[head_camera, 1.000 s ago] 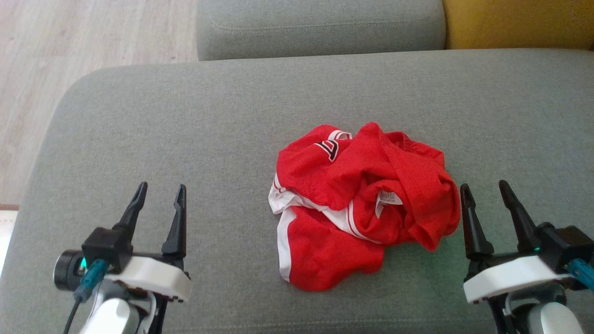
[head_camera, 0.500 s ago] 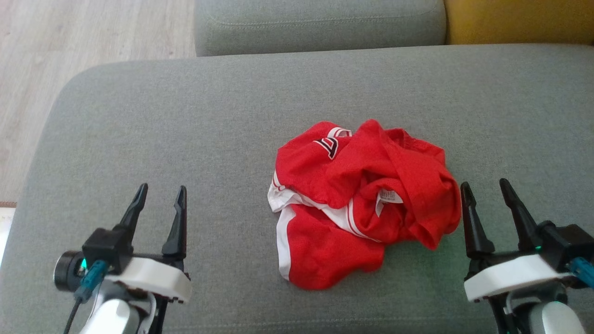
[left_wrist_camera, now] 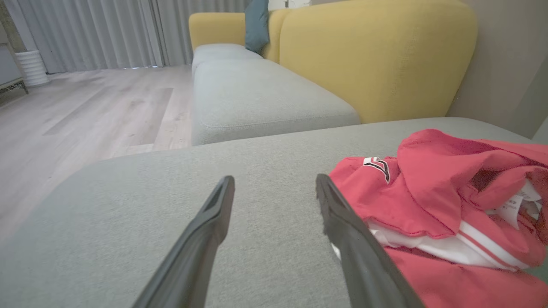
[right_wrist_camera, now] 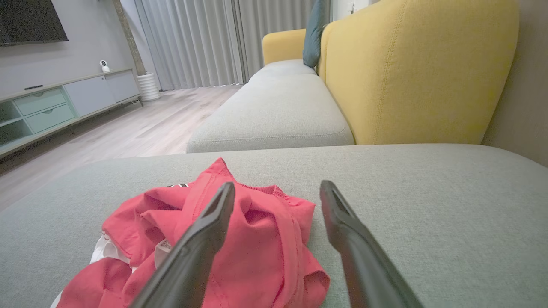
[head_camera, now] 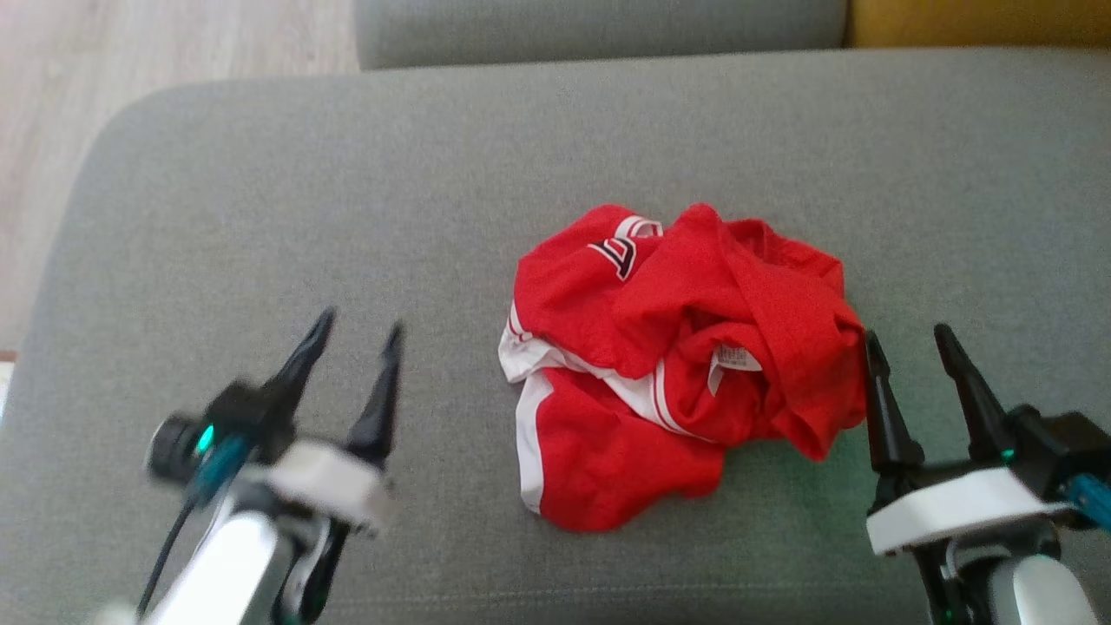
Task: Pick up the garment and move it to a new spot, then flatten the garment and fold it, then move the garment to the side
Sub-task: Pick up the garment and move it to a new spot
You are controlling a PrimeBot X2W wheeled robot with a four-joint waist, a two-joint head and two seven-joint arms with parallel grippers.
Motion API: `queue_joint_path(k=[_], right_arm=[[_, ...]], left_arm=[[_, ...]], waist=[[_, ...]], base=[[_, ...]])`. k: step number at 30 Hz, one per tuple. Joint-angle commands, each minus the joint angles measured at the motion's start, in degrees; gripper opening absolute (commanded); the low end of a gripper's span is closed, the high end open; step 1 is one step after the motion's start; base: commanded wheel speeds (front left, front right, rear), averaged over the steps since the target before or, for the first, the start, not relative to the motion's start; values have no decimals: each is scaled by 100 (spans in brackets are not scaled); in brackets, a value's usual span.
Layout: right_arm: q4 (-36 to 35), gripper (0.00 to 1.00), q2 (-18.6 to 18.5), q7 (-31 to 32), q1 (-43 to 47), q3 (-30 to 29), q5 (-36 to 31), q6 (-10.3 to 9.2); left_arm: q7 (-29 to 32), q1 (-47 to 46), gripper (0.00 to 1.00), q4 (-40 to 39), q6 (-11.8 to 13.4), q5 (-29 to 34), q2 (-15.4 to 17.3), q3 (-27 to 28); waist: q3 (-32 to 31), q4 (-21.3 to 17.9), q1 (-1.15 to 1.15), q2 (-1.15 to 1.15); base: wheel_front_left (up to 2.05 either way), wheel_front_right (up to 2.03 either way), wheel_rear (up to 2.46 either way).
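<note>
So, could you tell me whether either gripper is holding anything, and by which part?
Nothing is held: the left gripper and right gripper are both open, flanking the garment.

The left hand point(head_camera: 361, 320) sits low on the left of the head view, blurred, its two dark fingers point(head_camera: 379, 408) spread apart and leaning up and to the right, with nothing between them. The right hand point(head_camera: 906, 333) sits low on the right, sharp, with its fingers parted, pointing up and holding nothing. A pale forearm point(head_camera: 213, 577) shows below the left hand.
</note>
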Motion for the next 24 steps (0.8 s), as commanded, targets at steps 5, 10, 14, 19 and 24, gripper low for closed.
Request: queue_joint_path(k=[5,10,14,19,24], right_arm=[[-263,100,-31,-51,-510,259,-26,-4],[-212,100,-31,-117,-708,329,-8,-4],[-115,100,-31,-217,-777,334,62,-4],[23,100,-31,-331,-775,327,152,-4],[117,100,-31,-403,-816,333,194,-4]], left_arm=[[654,-1291,100,206,-515,-93,-238,-221],[1471,-1986,100,903,-926,-317,-526,-531],[2009,-2333,100,1582,-1121,-561,-672,-594],[2324,-2616,100,2231,-1238,-752,-772,-601],[2116,-2821,0,2456,-1358,-854,-863,-577]], waist=[[459,-131,0,0],[763,-353,0,0],[893,-524,0,0],[958,-644,0,0],[939,-693,0,0]], base=[[0,0,0],[0,0,0],[0,0,0],[0,0,0],[0,0,0]])
